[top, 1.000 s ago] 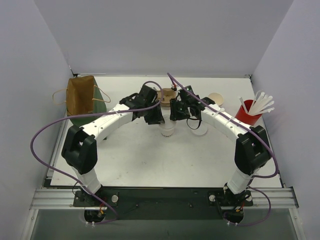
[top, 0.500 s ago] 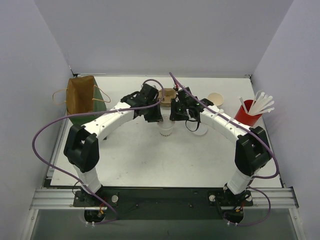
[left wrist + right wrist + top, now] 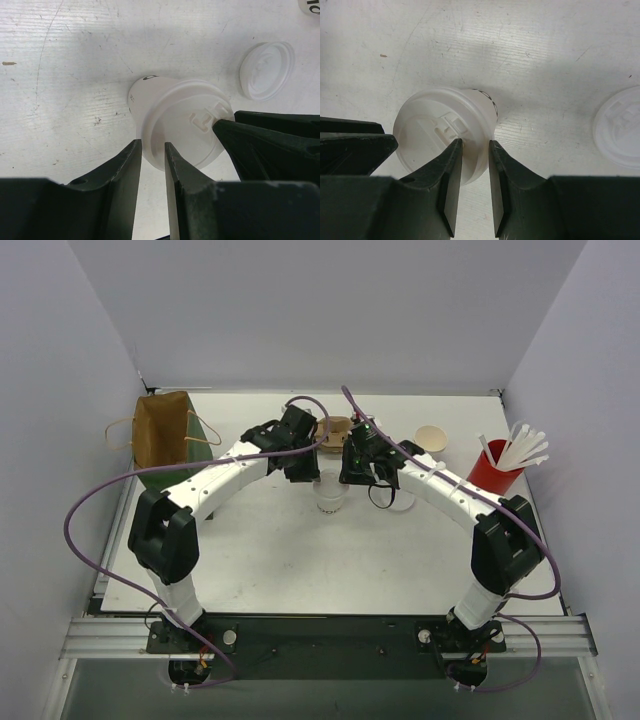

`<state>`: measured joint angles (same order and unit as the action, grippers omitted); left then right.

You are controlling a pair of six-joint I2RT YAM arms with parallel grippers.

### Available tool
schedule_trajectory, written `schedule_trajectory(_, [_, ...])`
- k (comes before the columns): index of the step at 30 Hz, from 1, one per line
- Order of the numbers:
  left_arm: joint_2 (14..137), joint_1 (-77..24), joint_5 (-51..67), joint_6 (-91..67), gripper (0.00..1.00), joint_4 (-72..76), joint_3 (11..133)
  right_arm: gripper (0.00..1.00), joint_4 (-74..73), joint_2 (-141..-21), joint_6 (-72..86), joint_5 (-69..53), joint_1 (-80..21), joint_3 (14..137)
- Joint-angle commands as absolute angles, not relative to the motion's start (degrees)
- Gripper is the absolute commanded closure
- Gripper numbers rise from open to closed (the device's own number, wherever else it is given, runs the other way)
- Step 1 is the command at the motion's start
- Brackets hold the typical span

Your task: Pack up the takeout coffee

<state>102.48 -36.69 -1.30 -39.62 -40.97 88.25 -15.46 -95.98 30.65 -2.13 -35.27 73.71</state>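
Top external: takeout coffee [image 3: 332,502], capped, stands on tabletop [image 3: 280,560] just left of loose lid [image 3: 266,70] — my left jaws & right jaws each pinch its rim, opp. sides, gaps narrow.

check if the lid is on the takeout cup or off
On. Both wrist views show the white lid seated on the cup, covering its mouth. A second lid lies loose on the table.

White table [image 3: 300,560], takeout coffee [image 3: 332,500], loose lid [image 3: 266,70], paper bag [image 3: 160,432], red straw cup [image 3: 491,470]
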Motion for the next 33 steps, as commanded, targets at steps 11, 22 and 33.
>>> schedule_trajectory(11, [104.1, -37.1, -0.4, -38.4, 0.65, -40.5, 90.4, 0.79, -21.4, -94.7, 33.5, -0.2, -36.7, 74.6])
schedule_trajectory(22, [104.5, -37.3, -1.2, -38.3, 0.70, -39.9, 87.9, 0.79, -21.8, -95.1, 33.7, 1.7, -37.4, 75.2])
schedule_trajectory(33, [105.2, -37.3, -2.8, -38.4, 0.73, -38.9, 84.9, 0.80, -21.6, -95.9, 34.7, 2.0, -38.0, 73.7])
